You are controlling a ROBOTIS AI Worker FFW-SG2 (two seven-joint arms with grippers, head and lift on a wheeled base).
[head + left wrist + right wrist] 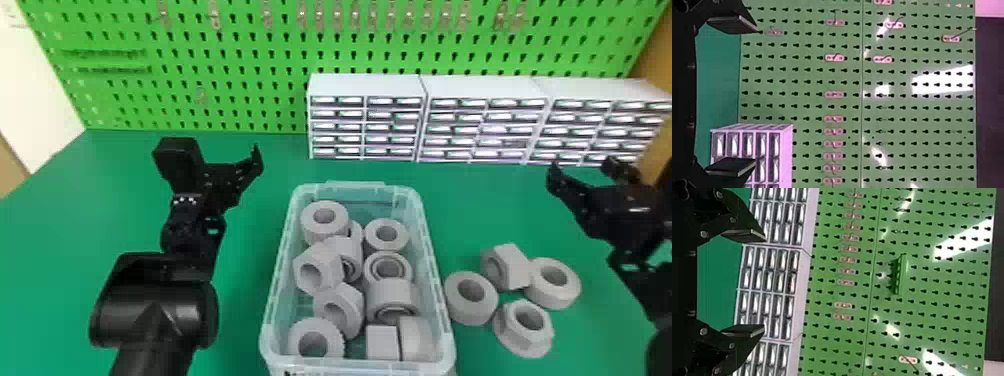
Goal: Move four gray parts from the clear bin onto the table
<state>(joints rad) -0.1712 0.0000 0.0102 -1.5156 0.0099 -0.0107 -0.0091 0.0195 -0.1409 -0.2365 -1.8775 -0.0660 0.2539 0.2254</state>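
Behind the work, a bright green pegboard (240, 50) of punched metal rises over white drawer cabinets (367, 86). On the smooth green table (240, 310), by the right edge of my clear, thin-walled plastic bin (355, 185), toward its near corner, lie four gray parts: a plain round ring (470, 314), a hex nut (517, 267) on its side, a flatter ring (570, 289) and a flanged nut (525, 346). More gray pieces (325, 234), one with a ribbed rim, fill the bin. All look matte, stiff and light, probably printed plastic, unlikely to crush. I'd pinch rings across their outer walls, the hex nut on opposite flats, the flanged nut above its flange. My left gripper (755, 95) is spread wide and my right gripper (764, 283) part open, both empty. I judge the count met.
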